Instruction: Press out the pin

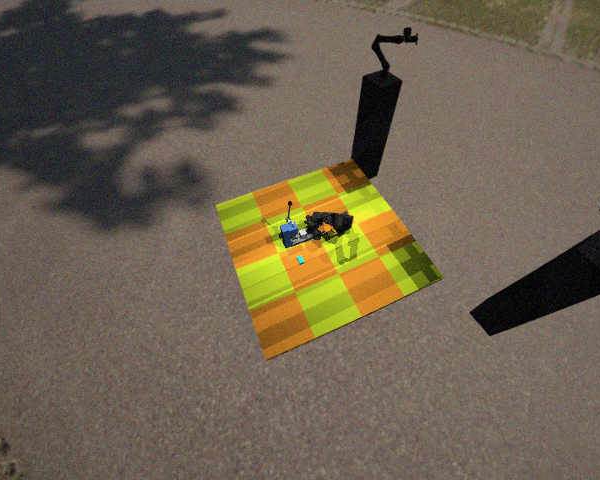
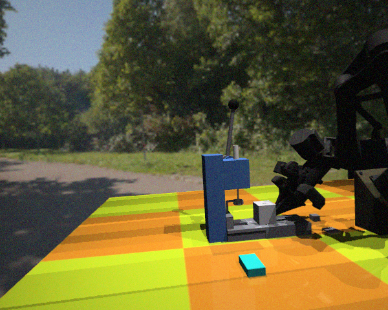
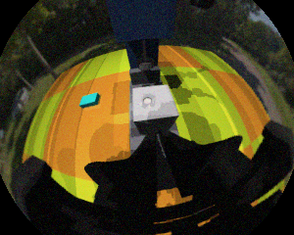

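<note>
Honestly, we can't make out any readable text here: no labels, brands, numbers or signs on anything we're looking at, in any of the three views.

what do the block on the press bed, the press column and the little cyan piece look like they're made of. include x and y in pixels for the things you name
The block (image 2: 264, 213) (image 3: 159, 113): pale grey and matte, perhaps metal or plastic; its faces show no mirror-like shine.
The press column (image 2: 215, 198): probably painted metal, given its even, flat blue.
The cyan piece (image 1: 300, 259) (image 2: 252, 261) (image 3: 89, 100): likely plastic, smooth and uniformly bright, though painted wood is possible.
</note>
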Motion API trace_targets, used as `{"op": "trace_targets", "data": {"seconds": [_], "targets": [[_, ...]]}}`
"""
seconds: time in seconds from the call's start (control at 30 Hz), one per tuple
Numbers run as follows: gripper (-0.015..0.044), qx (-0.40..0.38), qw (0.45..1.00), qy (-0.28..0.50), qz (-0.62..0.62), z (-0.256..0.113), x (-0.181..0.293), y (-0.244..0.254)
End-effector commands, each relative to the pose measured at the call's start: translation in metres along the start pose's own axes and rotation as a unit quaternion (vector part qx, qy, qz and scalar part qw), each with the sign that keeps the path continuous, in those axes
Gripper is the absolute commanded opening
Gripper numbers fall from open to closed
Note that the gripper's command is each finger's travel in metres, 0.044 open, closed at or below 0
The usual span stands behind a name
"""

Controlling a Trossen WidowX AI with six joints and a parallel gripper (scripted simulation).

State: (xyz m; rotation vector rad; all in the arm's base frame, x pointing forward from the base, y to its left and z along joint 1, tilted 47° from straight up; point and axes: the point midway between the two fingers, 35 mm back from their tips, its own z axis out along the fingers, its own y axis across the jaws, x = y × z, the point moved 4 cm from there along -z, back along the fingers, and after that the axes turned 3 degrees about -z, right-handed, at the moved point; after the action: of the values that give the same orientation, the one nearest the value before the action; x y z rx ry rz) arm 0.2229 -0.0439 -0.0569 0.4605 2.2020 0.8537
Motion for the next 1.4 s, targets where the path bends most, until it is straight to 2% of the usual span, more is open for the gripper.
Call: {"op": "trace_targets", "data": {"seconds": [0.0,0.43,0.87,1.2,1.37], "targets": [[0.003,0.002,1.0,-0.007,0.002,0.005,-0.002,0.0],[0.003,0.002,0.999,-0.035,0.002,0.019,-0.011,0.0],[0.003,0.001,1.0,-0.002,0.002,0.0,0.002,0.001],[0.0293,0.001,1.0,-0.002,0.002,0.0,0.002,0.001],[0.03,0.001,1.0,-0.002,0.002,0.0,0.002,0.001]]}}
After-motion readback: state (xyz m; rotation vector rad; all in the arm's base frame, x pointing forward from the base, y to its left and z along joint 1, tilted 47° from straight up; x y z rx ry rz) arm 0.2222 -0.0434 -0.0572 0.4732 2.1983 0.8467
